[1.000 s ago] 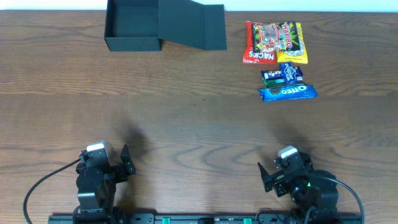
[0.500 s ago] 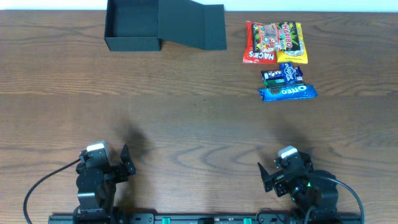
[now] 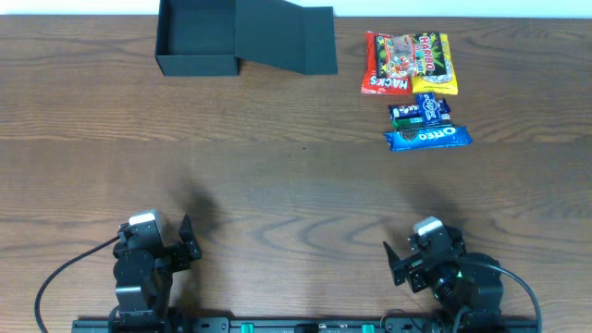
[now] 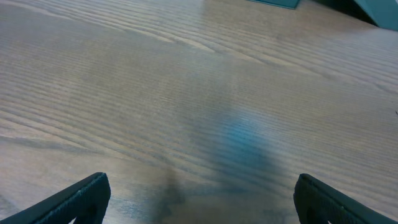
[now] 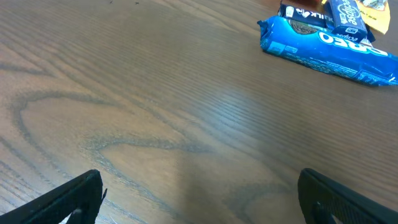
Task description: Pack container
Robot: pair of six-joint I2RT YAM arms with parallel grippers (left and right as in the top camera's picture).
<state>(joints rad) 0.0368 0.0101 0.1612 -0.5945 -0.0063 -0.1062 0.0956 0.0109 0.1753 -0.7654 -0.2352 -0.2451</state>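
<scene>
Snacks sit outside the dark teal-black matte cardboard box (image 3: 197, 65), which stands open and apparently empty at the far edge of the brown wooden desk (image 3: 296, 185). It is left of centre, with its hinged flap lid (image 3: 287, 42) laid out to its right. Judging by this, nothing is packed yet.

The left pincer (image 4: 202, 199) and the right pincer (image 5: 202, 196) rest at the near edge, fingers spread wide with nothing between them. The long blue Oreo packet (image 3: 427, 137) is the closest snack, well ahead of the right pincer, and its long axis runs across the desk from left to right. The right arm is plainly nearer to it and the left arm nearer to the box. Beyond it lie a small dark blue packet (image 3: 423, 111), a red sweet bag (image 3: 387, 63) and a yellow sweet bag (image 3: 433, 63).

Only the overhead view shows the whole layout. The right wrist view catches the Oreo packet at its upper right. The left wrist view shows just a corner of the box.
</scene>
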